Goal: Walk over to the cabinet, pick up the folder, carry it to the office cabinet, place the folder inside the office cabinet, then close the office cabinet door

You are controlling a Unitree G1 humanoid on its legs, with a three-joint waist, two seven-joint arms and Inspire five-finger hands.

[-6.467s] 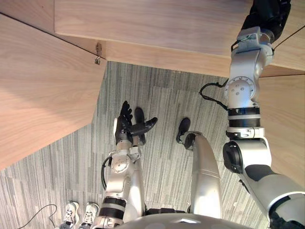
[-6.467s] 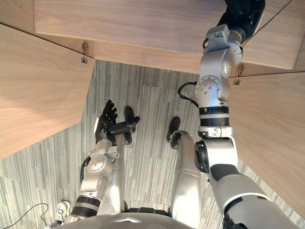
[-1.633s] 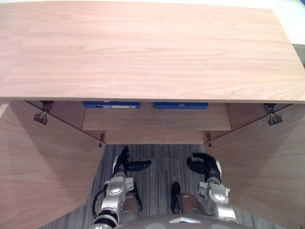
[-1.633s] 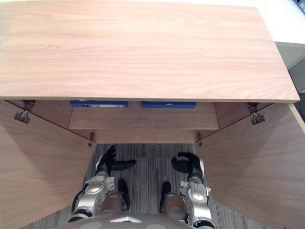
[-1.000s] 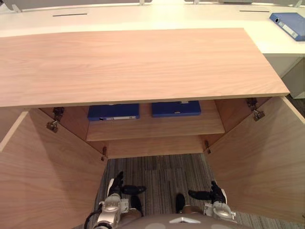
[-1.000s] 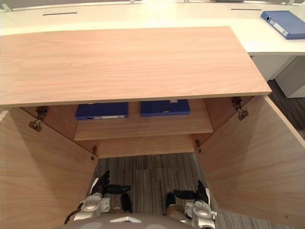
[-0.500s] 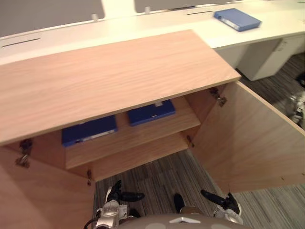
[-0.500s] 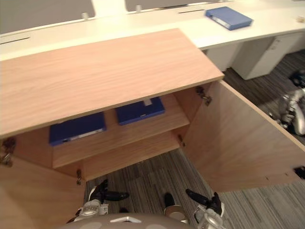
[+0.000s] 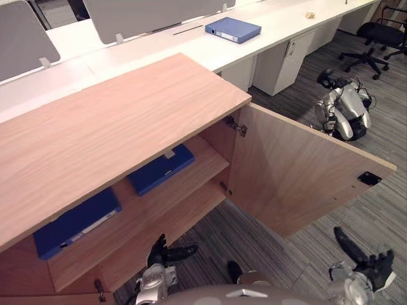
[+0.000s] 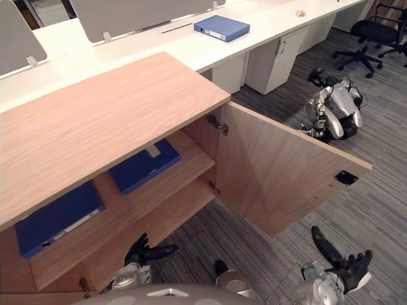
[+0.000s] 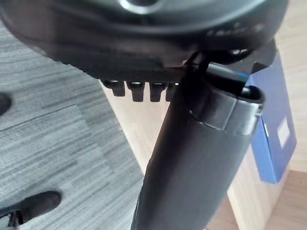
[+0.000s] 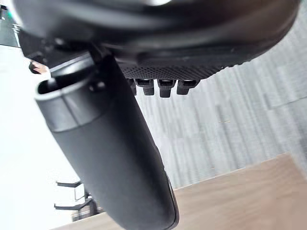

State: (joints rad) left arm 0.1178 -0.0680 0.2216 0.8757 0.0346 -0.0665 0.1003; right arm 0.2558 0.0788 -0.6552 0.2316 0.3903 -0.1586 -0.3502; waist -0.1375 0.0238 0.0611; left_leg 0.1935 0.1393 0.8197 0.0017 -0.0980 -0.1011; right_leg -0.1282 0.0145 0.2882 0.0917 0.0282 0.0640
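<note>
Blue folder (image 9: 233, 29) lies flat on the white desk (image 9: 286, 19), well apart from the robot. Judged not the one to fetch, though neither hand has anything. Two more shelf folders (image 9: 161, 169) (image 9: 76, 221) already lie flat inside the wooden office cabinet (image 9: 108, 133), on its upper shelf (image 9: 191, 181), side by side with a gap between them. The right door (image 9: 299, 184) stands wide open and juts out over the grey carpet (image 9: 394, 210). Left hand (image 9: 160, 251) is low in front of the cabinet opening, fingers straight, thumb out, empty. Its wrist view shows relaxed fingertips (image 11: 137, 90) and one shelf folder past them. Right hand (image 9: 369, 264) is low, out beyond the door's free edge, fingers spread, empty. Its wrist view agrees, with fingertips (image 12: 164, 87) over bare carpet. Step in hand looks like reaching for the open right door to close it, so the task is late. Risks: the open door sits between the robot and the desk, so a turn or arm swing could clip its edge and swing it. A second robot (image 9: 346, 111) slumped on the floor and an office chair (image 9: 375, 32) are near the likely route, a trip or bump hazard. Any folder overhang would stop the door from closing.
</note>
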